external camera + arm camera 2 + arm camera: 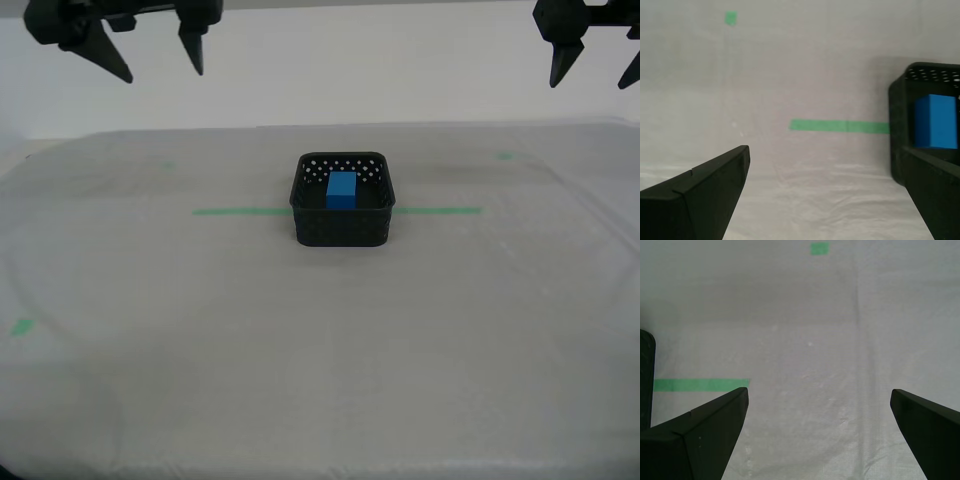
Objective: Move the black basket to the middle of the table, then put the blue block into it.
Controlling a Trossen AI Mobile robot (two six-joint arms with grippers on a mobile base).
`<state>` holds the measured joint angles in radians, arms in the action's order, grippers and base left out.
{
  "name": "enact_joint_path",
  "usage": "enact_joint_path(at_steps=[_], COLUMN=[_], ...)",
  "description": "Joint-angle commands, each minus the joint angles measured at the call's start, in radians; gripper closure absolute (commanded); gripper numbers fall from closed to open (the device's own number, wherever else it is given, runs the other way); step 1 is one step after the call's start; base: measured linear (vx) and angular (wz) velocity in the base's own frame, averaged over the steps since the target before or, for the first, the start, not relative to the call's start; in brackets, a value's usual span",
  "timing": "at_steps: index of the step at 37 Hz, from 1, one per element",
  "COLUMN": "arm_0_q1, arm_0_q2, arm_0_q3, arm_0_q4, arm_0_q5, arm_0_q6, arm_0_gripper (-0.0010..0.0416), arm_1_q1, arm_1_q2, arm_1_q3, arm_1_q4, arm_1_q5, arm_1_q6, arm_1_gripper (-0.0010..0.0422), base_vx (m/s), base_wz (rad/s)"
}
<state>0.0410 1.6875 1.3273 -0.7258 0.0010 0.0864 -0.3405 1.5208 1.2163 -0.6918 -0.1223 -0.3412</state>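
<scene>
So the solid bright blue rectangular block sits in the small square black perforated plastic basket mid-table on the whitish-grey cloth-covered table, well clear of its edges, looks done, hence my first gripper and my second gripper hang spread, empty.

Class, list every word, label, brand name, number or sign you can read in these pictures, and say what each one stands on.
None: no view shows any readable text.
The black basket has only round holes, no label.
The blue block has plain faces.
The table carries only blank green tape.
Both grippers, my first and my second, show no markings.
</scene>
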Motion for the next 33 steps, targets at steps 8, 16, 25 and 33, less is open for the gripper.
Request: enact_joint_path(at_steps=[8,16,25,33], arm_0_q1=[0.001,0.001,0.001,0.001], arm_0_q2=[0.0,0.0,0.0,0.0], arm_0_q3=[0.001,0.001,0.001,0.001], arm_0_q4=[0.001,0.004,0.009,0.011], arm_0_q5=[0.0,0.0,0.0,0.0], arm_0_q6=[-0.001,-0.001,-0.001,-0.001], arm_0_gripper=[0.0007,0.0007,0.0007,0.0007], arm_1_q1=[0.114,0.206,0.269,0.277], arm_1_q2=[-0.057,-0.061,-0.053,-0.053], arm_1_q3=[-0.101,-0.135,-0.14,-0.152], arm_1_q4=[0.097,0.143,0.217,0.301], arm_1_q5=[0.027,0.088,0.081,0.027], arm_1_q6=[0.08,0.135,0.208,0.277], arm_1_gripper=[0.0011,0.0011,0.0011,0.0011], base_vx=[0.0,0.0,0.0,0.0], base_wz=[0.0,0.0,0.0,0.0])
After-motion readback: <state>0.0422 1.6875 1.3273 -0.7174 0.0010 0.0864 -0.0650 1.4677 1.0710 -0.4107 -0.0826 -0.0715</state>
